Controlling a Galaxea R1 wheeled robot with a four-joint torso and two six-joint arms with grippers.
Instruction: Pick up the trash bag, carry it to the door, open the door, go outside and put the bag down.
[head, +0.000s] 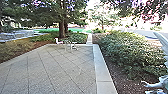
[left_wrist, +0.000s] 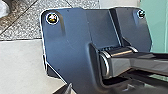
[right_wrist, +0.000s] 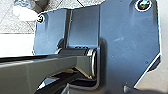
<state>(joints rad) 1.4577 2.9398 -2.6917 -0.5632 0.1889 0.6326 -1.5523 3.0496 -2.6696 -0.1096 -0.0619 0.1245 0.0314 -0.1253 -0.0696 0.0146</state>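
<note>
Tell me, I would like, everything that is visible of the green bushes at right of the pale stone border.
The bushes form one broad, dense, leafy mass with an uneven outline, green with paler patches. They look alive; I cannot tell how many plants there are. They rise from brown ground beside the border.

The bag (right_wrist: 23, 7) is bulging, pale whitish-grey and partly see-through, showing against the paving (right_wrist: 11, 26) near a corner of the robot's dark plate (right_wrist: 50, 32); whether it is resting or hanging is remaining unclear.
</note>
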